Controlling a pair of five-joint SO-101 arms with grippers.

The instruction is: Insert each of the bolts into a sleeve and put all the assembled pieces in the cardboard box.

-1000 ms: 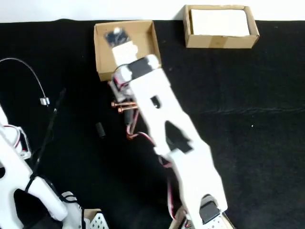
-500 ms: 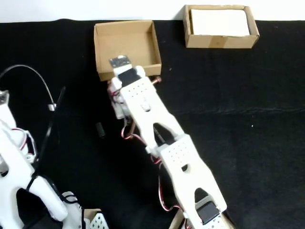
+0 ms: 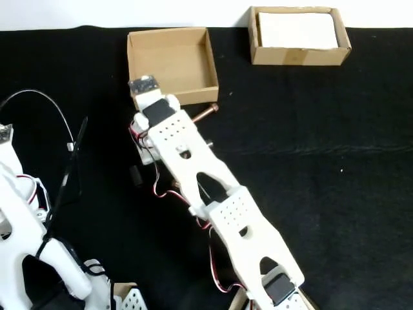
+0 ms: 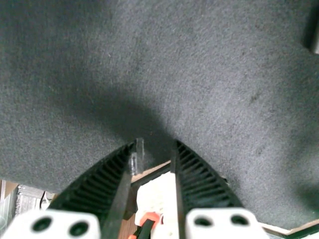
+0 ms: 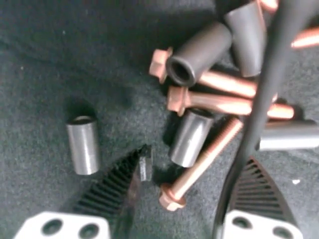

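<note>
The left arm (image 3: 19,239) stands at the left edge of the black-covered bench (image 3: 348,206). The left gripper (image 4: 154,152) hangs over the cloth, its jaws a little apart with nothing between them. A lone black sleeve (image 3: 135,175) lies just left of the right arm (image 3: 242,213), which stretches diagonally toward the open cardboard box (image 3: 187,97). The right gripper (image 5: 197,159) hovers over a pile of copper bolts (image 5: 219,104) and dark sleeves (image 5: 192,134), jaws spread wide and gripping nothing. There, one sleeve (image 5: 199,52) rests on top of a bolt. Another bolt (image 3: 205,113) lies just beside the cardboard box's right front corner. A second box (image 3: 297,57) stands farther right.
</note>
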